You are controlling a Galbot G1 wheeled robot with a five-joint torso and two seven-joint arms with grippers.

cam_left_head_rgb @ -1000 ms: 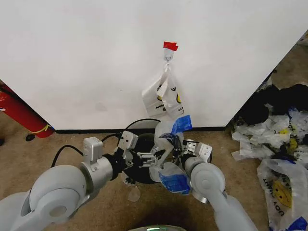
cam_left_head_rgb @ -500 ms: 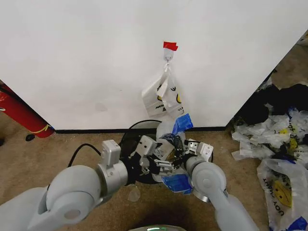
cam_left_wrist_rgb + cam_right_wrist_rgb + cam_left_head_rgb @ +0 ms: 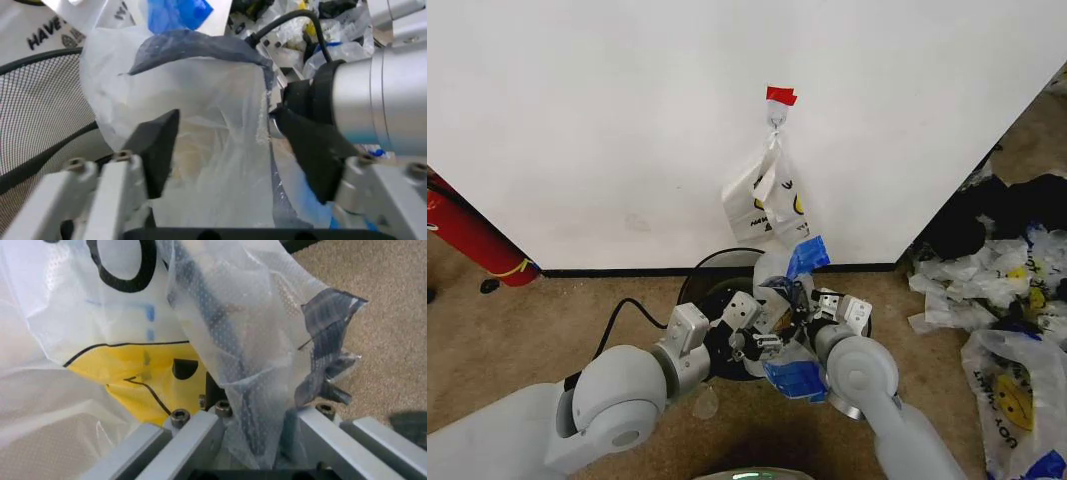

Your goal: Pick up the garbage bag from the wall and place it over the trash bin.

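While trash bin [image 3: 702,300] sits at wall [image 3: 607,120], left gripper [image 3: 762,335] reaches in, jaws wide apart around garbage bag [image 3: 789,320] over bin; right gripper [image 3: 812,310] clamps bag film.

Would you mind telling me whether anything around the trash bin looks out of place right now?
Yes. A heap of loose smiley bags litters the carpet to the robot's right, and another white smiley bag hangs on the wall hook. The garbage bag sits bunched and crumpled over the trash bin, not spread open.
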